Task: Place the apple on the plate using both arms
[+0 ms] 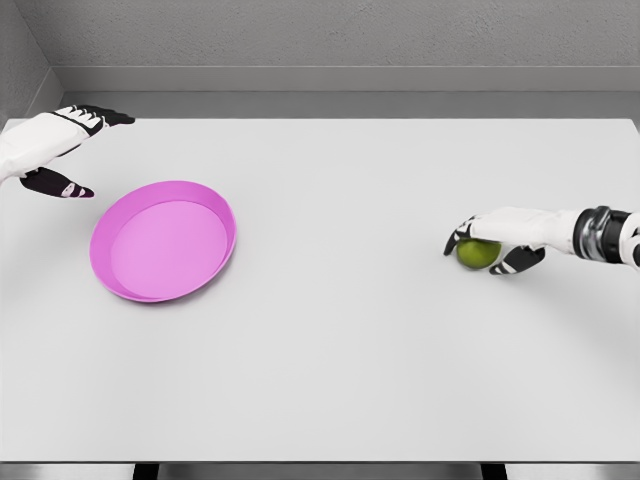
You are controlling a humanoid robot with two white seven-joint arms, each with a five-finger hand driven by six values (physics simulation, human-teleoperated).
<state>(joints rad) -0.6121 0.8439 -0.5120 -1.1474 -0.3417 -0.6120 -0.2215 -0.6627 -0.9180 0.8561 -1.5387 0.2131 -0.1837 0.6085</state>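
A green apple (477, 254) sits on the white table at the right. My right hand (497, 243) lies over it, fingers curled down around its top and thumb under its near side, not yet closed on it. A pink plate (163, 241) rests at the left of the table, tilted slightly, with nothing in it. My left hand (62, 150) hovers beyond the plate's upper left rim, fingers stretched out and thumb spread apart, holding nothing.
The white table (330, 350) runs to a front edge near the bottom of the view. A grey wall stands behind its far edge.
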